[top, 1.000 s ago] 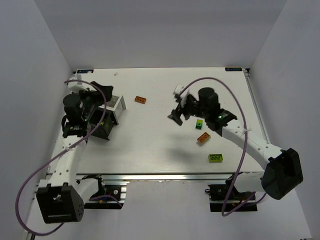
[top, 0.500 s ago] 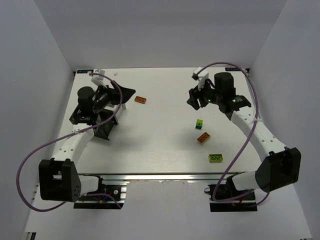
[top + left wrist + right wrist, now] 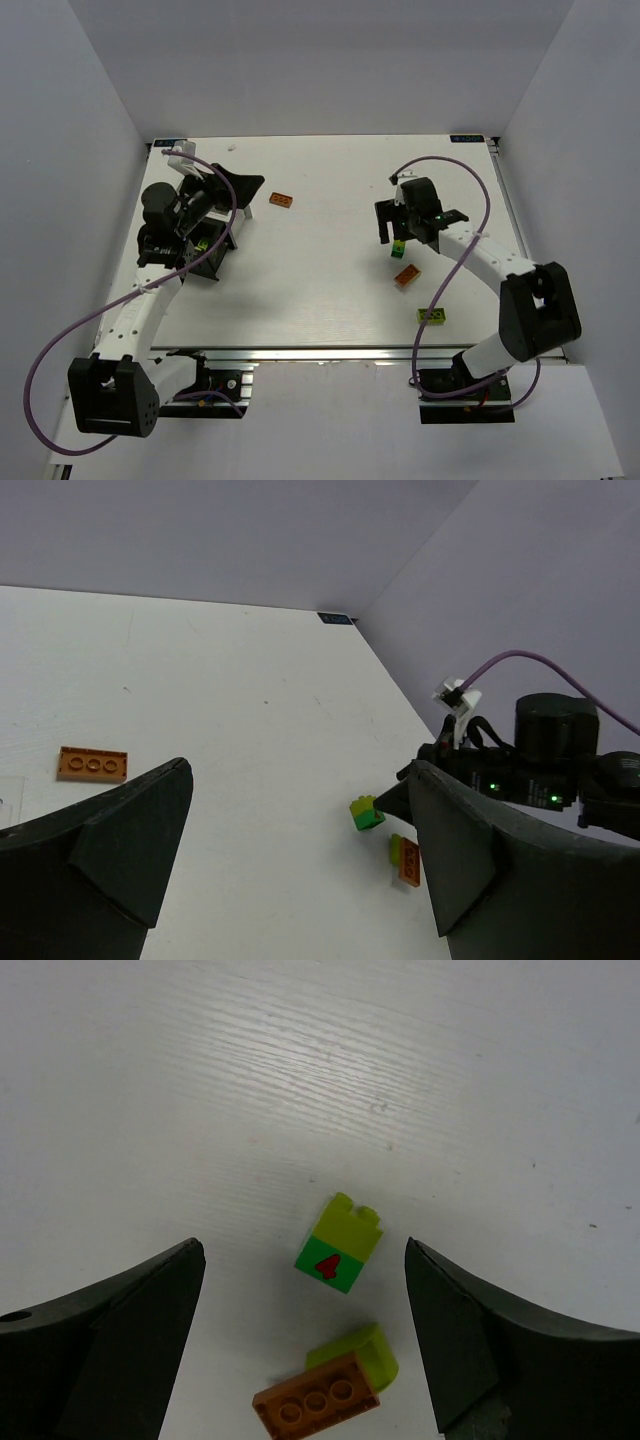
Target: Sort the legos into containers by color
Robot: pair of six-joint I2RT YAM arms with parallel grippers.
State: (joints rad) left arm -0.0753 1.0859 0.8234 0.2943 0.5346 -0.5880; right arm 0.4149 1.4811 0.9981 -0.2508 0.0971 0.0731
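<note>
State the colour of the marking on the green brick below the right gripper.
Red, on the brick; clearest in the right wrist view.

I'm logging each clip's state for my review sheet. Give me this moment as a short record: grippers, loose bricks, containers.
left gripper: open, empty, near the orange plate
right gripper: open, empty, over the green brick marked with a red 4
other loose bricks: orange brick, lime brick, both on the table
black container: beneath the left arm, contents unclear
</note>
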